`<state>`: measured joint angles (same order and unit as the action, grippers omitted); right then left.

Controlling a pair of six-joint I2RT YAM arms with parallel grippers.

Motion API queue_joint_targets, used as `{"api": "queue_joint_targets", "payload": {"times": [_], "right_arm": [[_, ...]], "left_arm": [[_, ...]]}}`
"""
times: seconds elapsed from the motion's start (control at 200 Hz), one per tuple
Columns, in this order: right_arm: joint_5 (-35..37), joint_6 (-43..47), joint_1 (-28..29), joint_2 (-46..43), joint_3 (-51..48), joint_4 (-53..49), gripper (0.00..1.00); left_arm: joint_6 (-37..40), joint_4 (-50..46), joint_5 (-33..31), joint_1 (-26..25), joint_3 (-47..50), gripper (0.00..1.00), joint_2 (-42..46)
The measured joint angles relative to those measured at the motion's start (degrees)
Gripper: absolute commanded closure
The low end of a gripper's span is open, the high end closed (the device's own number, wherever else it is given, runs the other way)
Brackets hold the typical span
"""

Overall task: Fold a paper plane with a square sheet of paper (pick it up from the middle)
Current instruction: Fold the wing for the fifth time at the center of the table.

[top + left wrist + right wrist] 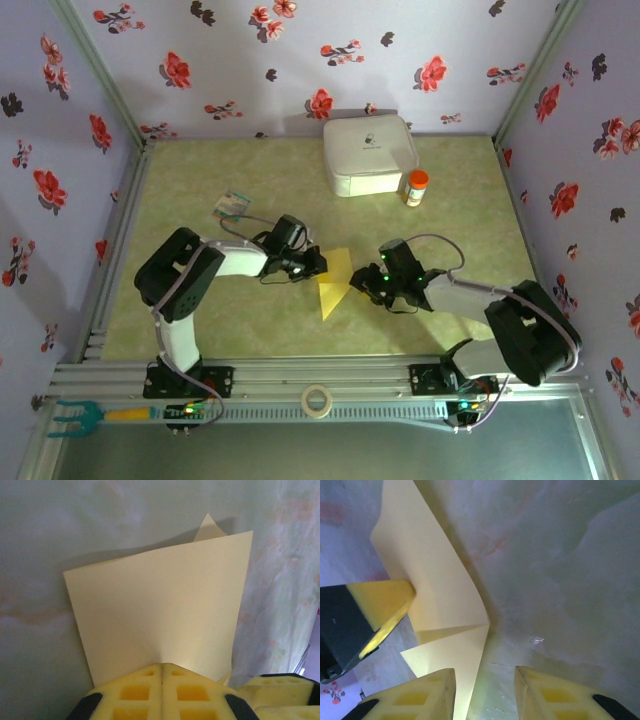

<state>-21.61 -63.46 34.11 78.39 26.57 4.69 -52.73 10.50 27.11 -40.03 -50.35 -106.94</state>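
The square sheet of paper (333, 282) is pale yellow and partly folded, with a pointed end toward the near edge of the green table. It lies between my two grippers. My left gripper (312, 265) is shut on one edge of it; in the left wrist view the paper (160, 615) spreads out from the pressed-together jaws (162, 666), with a small corner peeking behind. My right gripper (362, 281) stands open just right of the sheet. In the right wrist view the creased paper (437, 585) runs down beside my left-hand fingertip (427, 692), and the gripper (484, 672) has a gap between its pads.
A white rounded box (368, 155) sits at the back with an orange-capped bottle (416, 187) beside it. A small teal-and-white card (233, 205) lies back left. A tape roll (317, 401) and a teal tool (70, 415) rest on the near rail.
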Motion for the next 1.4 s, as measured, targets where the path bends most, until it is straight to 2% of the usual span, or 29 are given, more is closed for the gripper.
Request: {"api": "queue_joint_targets", "payload": {"times": [0.225, 0.55, 1.4], "right_arm": [[-2.43, -0.70, 0.00, 4.26, 0.46, 5.40, 0.63], [-3.39, -0.92, -1.44, 6.43, 1.60, 9.99, 0.63], [-16.33, 9.53, -7.98, 15.08, 6.82, 14.29, 0.65]], "left_arm": [[-0.96, 3.67, 1.22, 0.52, 1.75, 1.00, 0.00], [-0.98, 4.09, 1.44, 0.57, 1.88, 1.00, 0.00], [-0.96, 4.09, 1.46, 0.57, 1.88, 1.00, 0.00]]}}
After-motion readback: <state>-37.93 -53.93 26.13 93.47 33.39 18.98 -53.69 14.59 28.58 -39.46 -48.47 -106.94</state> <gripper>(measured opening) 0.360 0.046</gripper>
